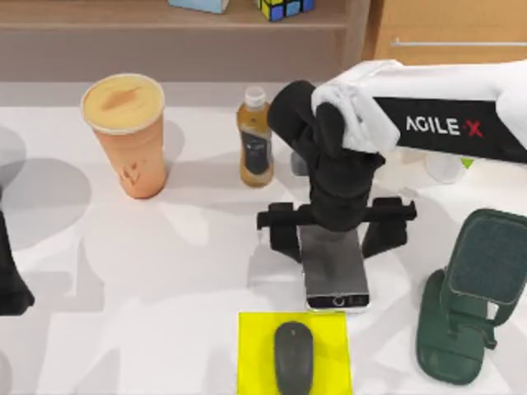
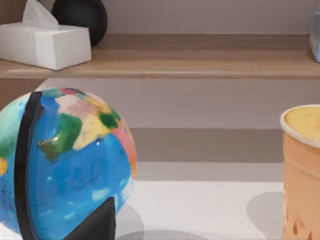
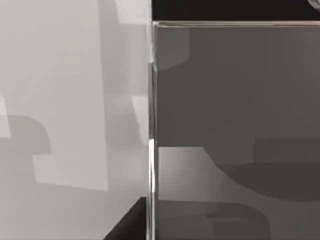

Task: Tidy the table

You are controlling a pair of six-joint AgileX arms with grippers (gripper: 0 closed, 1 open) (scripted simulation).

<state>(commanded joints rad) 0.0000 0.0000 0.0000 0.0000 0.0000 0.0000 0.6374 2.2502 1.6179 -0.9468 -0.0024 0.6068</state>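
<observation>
The white table point(image 1: 165, 271) carries a grey phone point(image 1: 336, 278) lying flat near the middle front. My right gripper point(image 1: 333, 229) is closed on the phone's far end, one black finger point(image 1: 282, 232) on each side of it and against its edges. The right wrist view looks straight down on the phone's glossy face point(image 3: 235, 125), with bare table point(image 3: 70, 100) beside it. My left arm point(image 1: 10, 276) stays parked at the table's left edge.
A yellow pad point(image 1: 251, 329) with a dark mouse point(image 1: 294, 355) lies just in front of the phone. A green phone stand point(image 1: 469, 304) is at the right; an orange cup point(image 1: 128, 136) and a bottle point(image 1: 255, 136) stand at the back. A globe point(image 2: 65, 165) stands near the left arm.
</observation>
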